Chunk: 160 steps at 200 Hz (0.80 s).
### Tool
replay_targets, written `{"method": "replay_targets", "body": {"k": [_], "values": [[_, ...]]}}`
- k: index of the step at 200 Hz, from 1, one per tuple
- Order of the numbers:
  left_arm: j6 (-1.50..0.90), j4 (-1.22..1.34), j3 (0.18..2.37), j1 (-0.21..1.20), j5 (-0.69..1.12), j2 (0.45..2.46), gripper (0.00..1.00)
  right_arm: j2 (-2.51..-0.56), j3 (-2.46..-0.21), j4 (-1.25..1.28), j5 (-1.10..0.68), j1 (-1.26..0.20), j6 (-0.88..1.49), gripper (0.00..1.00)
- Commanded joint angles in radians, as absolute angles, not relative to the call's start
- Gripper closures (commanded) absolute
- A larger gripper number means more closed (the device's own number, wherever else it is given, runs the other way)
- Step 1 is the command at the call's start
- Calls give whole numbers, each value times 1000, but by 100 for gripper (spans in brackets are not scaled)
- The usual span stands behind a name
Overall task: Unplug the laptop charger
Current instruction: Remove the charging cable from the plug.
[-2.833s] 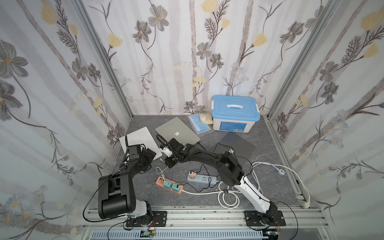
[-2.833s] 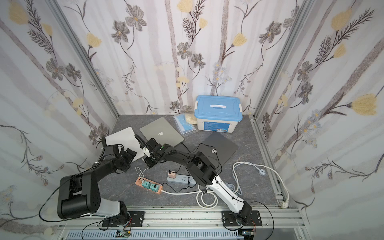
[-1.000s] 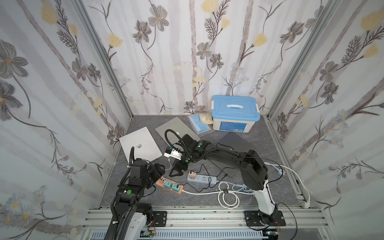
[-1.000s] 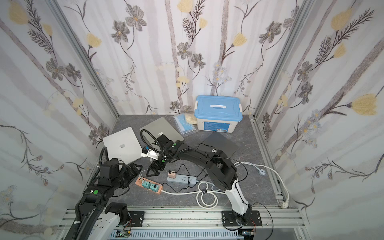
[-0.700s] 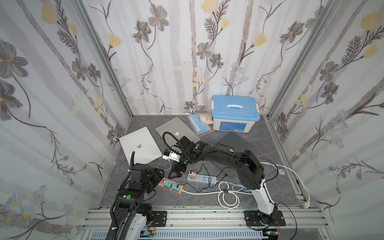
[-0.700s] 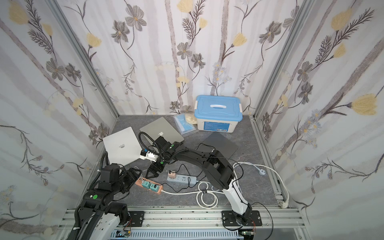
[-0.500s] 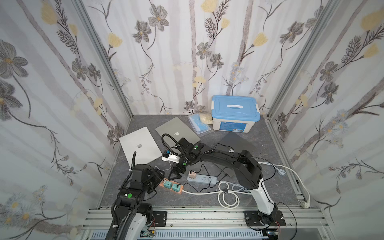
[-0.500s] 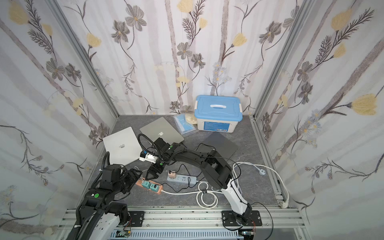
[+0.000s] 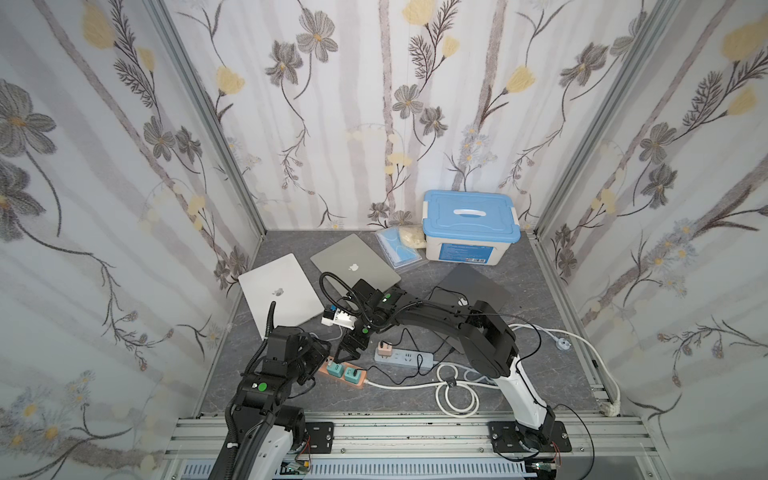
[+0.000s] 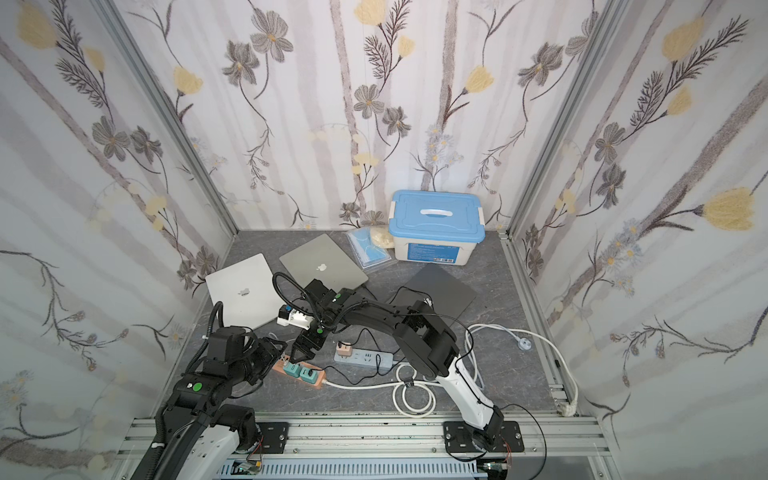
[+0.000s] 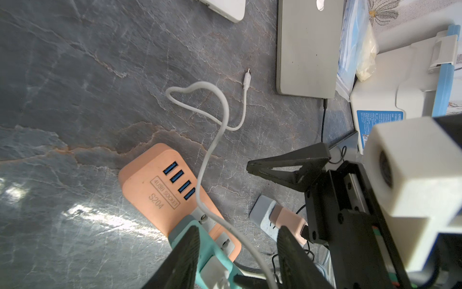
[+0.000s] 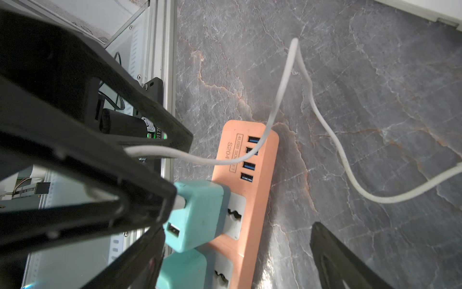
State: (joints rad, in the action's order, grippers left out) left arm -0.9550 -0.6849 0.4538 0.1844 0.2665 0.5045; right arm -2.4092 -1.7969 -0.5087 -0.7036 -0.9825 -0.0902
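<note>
While the teal charger (image 12: 197, 215) sits plugged into the orange power strip (image 11: 150, 180), in the socket next to its USB ports, the left gripper (image 11: 237, 231) straddles it with jaws partly apart, one finger (image 12: 140, 197) touching it. The right gripper (image 9: 348, 352) hangs just above the strip, jaws wide and empty. The charger's white cable (image 11: 215, 140) loops out past the USB ports.

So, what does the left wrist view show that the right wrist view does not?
Only the left wrist view: the loose plug of the white cable, a grey laptop and a grey power strip. Only the right wrist view: the metal frame. Both: the orange power strip, the teal charger plugged into it, and the white cable.
</note>
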Motion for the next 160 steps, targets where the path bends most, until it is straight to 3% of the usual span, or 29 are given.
{"method": "replay_targets", "body": {"k": [1, 59, 91, 130, 160], "values": [[-975, -637, 443, 185, 277, 511, 52, -2425, -1813, -505, -713, -986, -91, 9], [-953, -617, 446, 190, 284, 534, 68, -2437, -1811, -521, -677, -989, -90, 10], [-945, -606, 452, 191, 304, 537, 83, -2441, -1813, -521, -645, -991, -81, 10], [-936, -619, 457, 192, 306, 526, 93, -2445, -1815, -537, -587, -993, -78, 10], [-924, -633, 474, 192, 302, 517, 95, -2447, -1815, -556, -530, -996, -83, 11]]}}
